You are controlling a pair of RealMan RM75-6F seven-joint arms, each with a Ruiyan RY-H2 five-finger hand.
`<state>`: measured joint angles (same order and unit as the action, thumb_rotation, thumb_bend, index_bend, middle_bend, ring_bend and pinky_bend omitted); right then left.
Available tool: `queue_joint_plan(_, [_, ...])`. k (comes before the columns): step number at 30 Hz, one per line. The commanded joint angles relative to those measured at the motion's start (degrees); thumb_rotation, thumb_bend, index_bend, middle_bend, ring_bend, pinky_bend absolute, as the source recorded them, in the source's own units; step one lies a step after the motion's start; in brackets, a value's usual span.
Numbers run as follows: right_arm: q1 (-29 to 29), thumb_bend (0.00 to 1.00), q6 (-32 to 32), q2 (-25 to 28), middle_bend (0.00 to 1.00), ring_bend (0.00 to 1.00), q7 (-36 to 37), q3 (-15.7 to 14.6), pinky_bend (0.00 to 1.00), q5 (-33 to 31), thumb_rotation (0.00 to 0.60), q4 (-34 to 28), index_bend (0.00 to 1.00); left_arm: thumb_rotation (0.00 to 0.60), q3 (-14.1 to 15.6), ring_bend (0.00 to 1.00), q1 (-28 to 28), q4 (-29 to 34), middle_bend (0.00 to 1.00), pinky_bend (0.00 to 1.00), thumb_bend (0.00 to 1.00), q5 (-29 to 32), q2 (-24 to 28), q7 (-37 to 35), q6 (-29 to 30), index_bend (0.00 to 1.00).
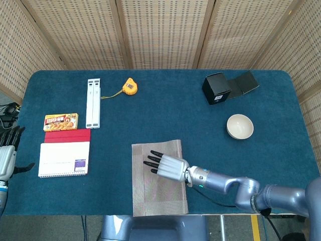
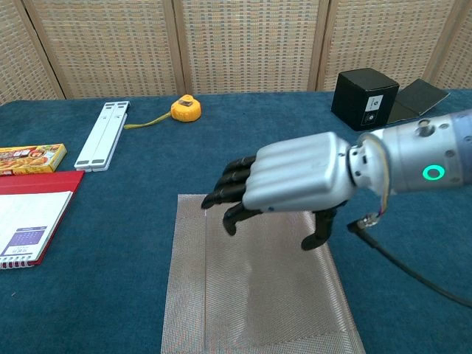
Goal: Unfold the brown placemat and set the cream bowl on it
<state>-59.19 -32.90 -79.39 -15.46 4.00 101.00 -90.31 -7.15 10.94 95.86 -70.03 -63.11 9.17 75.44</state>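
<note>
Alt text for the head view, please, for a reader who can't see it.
The right hand, fingers spread and holding nothing, hovers over the folded brown placemat at the table's near edge. The cream bowl sits apart to the right; the left hand waits at the far left.

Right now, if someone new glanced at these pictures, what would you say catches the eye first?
The right hand dominates, hovering with its fingers spread above the folded brown placemat at the table's near edge. Next comes the cream bowl, alone on the blue cloth to the right, in front of the black box. The left hand waits at the far left edge, beside the notebook.
</note>
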Motion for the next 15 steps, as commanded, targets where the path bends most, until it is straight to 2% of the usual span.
queue_joint_plan(1, [-2.35, 0.37, 3.57, -3.08, 0.0, 0.0, -4.53, 1.61, 0.0, -2.79, 0.6, -1.89, 0.29, 0.6, -0.12, 0.0, 0.01, -0.09, 0.0, 0.0, 0.0, 0.16, 0.1, -0.32, 0.02, 0.0])
queue_joint_plan(8, [-5.84, 0.39, 9.01, -6.32, 0.0, 0.0, -11.04, 2.96, 0.0, -7.16, 0.6, -2.61, 0.32, 0.6, 0.0, 0.0, 0.01, -0.02, 0.0, 0.0, 0.0, 0.06, 0.34, -0.93, -0.06, 0.0])
queue_joint_plan(15, [-7.87, 0.39, 9.92, -10.06, 0.0, 0.0, -14.9, 4.12, 0.0, -11.31, 0.6, -0.77, 0.33, 0.6, -0.01, 0.0, 0.06, -0.4, 0.0, 0.0, 0.0, 0.52, 0.39, -1.3, -0.37, 0.0])
